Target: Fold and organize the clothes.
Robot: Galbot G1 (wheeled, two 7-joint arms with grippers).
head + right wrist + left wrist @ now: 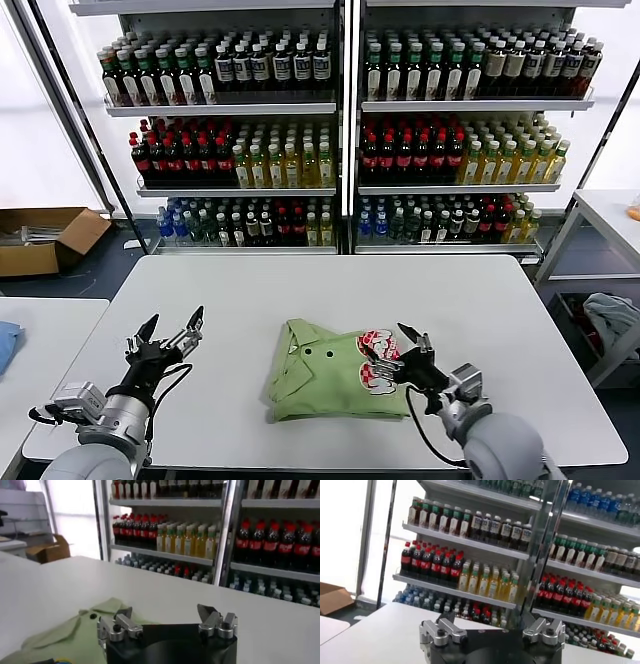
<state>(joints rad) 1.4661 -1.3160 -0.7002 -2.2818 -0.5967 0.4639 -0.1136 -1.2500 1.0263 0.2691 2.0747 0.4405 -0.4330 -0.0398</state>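
Note:
A light green polo shirt point(325, 375) lies folded on the white table point(300, 285), near its front edge. Its collar and buttons face up, and the red-and-white logo point(378, 360) shows at its right side. My right gripper point(398, 348) is open and empty, well above the shirt's right edge by the logo. In the right wrist view its jaws point(164, 611) stand wide apart, with the shirt point(65, 636) beside them. My left gripper point(173, 322) is open and empty above bare table, left of the shirt and apart from it. In its own view point(490, 624) it holds nothing.
Shelves of bottles point(340, 130) stand behind the table. A cardboard box point(50, 238) sits on the floor at far left. A second table point(40, 340) with a blue item at its edge adjoins on the left. At right is a stand with grey-green cloth point(612, 315).

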